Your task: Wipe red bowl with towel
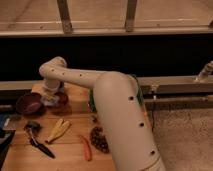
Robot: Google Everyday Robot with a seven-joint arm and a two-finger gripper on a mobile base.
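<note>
- The arm [117, 115] filled the middle of the view, rising from the lower right and reaching left across the tabletop [70, 150].
- Its elbow section bent near the upper left, and the pincer [51, 98] pointed down at the left part of the tabletop, close to the back edge.
- The pincer was shut; whether it was holding something thin could not be told — the wrist covered it.
- A pale, whitish bundle, likely the towel [49, 101], sat right under the pincer; contact between the two could not be confirmed.
- A reddish, rounded item [61, 100] lay touching or just beside that bundle on its right side; what it was could not be made out.
- The red bowl [30, 104] stood upright on the tabletop just left of the pincer, dark red inside, near the left edge.
- Whether the towel touched the bowl's rim could not be told.
- A yellow banana-like item [58, 130] lay in front of the bowl, toward the near side.
- A dark tool with a handle [39, 144] lay left of the yellow item, slanting toward the near edge.
- A thin orange-red item [86, 148] — possibly a pepper — lay right of the yellow one.
- A dark cluster, like grapes [98, 138], sat beside the arm's lower section.
- A green object [92, 102] showed partly behind the arm.
- A dark ledge and a railing ran behind the tabletop.
</note>
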